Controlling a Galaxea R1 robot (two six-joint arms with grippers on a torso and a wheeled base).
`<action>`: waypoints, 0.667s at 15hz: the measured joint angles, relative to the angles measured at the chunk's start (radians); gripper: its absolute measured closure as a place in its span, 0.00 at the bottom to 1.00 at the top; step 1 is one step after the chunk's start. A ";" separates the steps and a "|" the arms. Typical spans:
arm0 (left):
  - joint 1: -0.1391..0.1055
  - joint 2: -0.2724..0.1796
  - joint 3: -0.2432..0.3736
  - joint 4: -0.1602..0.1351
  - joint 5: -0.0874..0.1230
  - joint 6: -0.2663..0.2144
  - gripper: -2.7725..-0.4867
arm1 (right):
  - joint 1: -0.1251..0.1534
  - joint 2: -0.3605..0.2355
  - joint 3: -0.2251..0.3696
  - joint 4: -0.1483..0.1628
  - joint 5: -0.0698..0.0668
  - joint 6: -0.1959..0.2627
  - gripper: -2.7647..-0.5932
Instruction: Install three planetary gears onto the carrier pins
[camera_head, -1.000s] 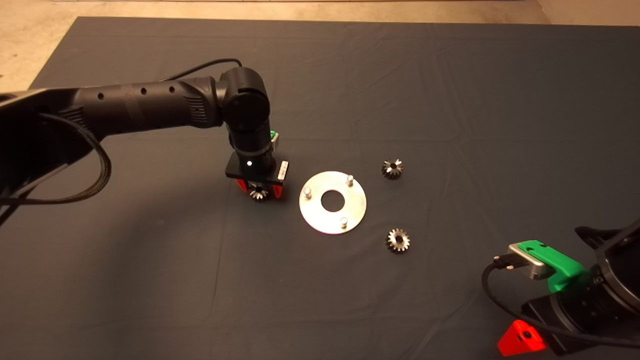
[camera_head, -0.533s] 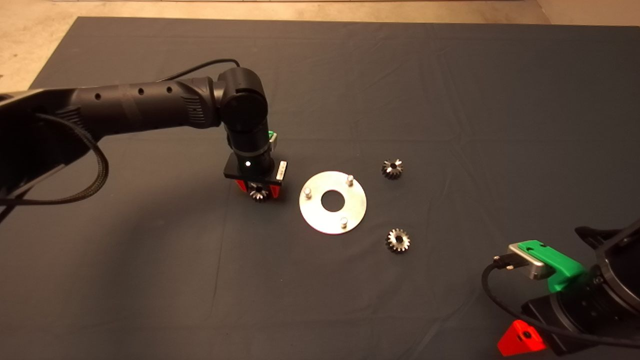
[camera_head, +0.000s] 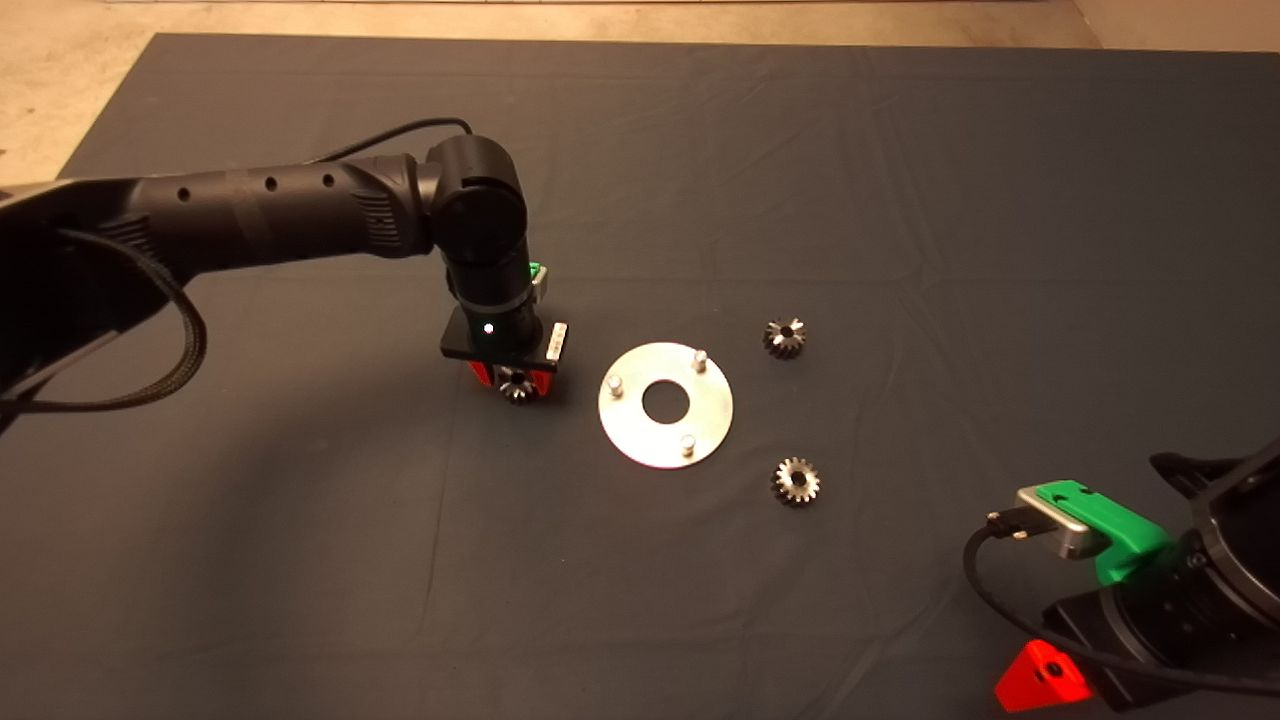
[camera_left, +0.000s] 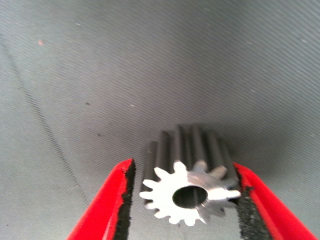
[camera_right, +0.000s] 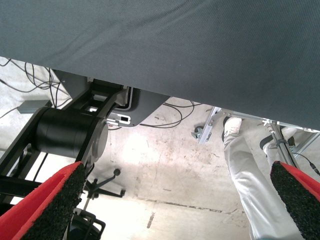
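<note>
My left fingers (camera_left: 125, 195) clamp one planetary gear (camera_left: 192, 187), just left of the silver plate (camera_head: 665, 404) with its bare carrier pins (camera_head: 616, 384). Two gears (camera_head: 785, 338) lie beyond. My right fingers (camera_right: 55, 200), parked, stand apart.

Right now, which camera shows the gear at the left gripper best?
The left wrist view: the gear fills the space between the red fingers, teeth and bore plain. The head view shows it small; the right wrist view, not at all.

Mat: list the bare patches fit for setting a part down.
Bare mat beyond the plate, and nearer, between left gripper and parked right gripper. Crowded around the plate: gears right, held gear left.
</note>
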 joint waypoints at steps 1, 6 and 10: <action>0.000 0.000 0.000 0.000 0.000 0.000 0.68 | 0.000 0.000 0.000 0.000 0.000 0.000 0.01; 0.000 0.000 0.004 0.000 0.000 0.001 0.74 | 0.000 0.000 0.000 0.000 0.000 0.000 0.01; 0.000 0.000 0.007 0.000 0.000 0.002 0.74 | 0.000 0.000 0.000 0.000 0.000 0.000 0.01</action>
